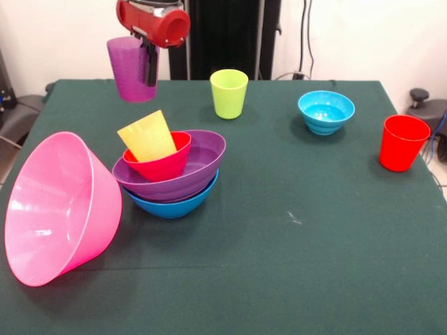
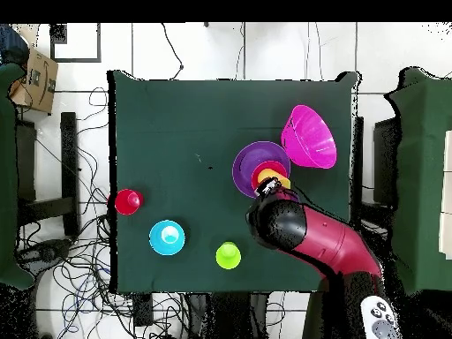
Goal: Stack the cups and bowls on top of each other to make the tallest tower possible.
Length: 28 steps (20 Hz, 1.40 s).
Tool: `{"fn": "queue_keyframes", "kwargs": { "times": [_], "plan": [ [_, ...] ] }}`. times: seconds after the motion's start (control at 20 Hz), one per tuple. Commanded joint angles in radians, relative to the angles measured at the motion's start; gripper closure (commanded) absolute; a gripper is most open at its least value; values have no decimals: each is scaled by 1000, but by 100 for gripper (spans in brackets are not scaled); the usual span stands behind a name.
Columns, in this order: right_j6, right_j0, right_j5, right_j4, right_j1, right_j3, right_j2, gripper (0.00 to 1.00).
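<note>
Tower (image 1: pixel 171 174) is seen left of centre on a dark green cloth-covered table (image 1: pixel 293 251); white wall behind, cables on the tiled floor (image 2: pixel 79 274). 3 smooth plastic bowls are nested, blue bowl (image 1: pixel 174 204) lowest. The tapered yellow cup (image 1: pixel 147 136) is tilted, mouth pointing far-left. The purple cup (image 1: pixel 129 68) is gripped by the gripper (image 1: pixel 149 66) above the table's far side.

A translucent purple plastic tumbler (image 1: pixel 129 68) hangs upright above the table. A tilted yellow tumbler (image 1: pixel 148 135) sits in nested red (image 1: pixel 162 162), purple (image 1: pixel 188 167) and blue bowls (image 1: pixel 174 204); the big pink bowl (image 1: pixel 59 208) lies tipped beside them.
</note>
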Motion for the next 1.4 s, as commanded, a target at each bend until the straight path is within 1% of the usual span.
{"fn": "queue_keyframes", "kwargs": {
  "times": [0.05,0.35,0.95,1.1,1.4],
  "plan": [
    [32,-2,-81,-74,89,52,90,100],
    [32,4,-108,-77,120,25,78,100],
    [31,11,-114,-79,128,13,65,100],
    [32,8,-115,-81,123,17,67,100],
    [34,20,-77,-63,81,-9,57,100]
  ]
}}
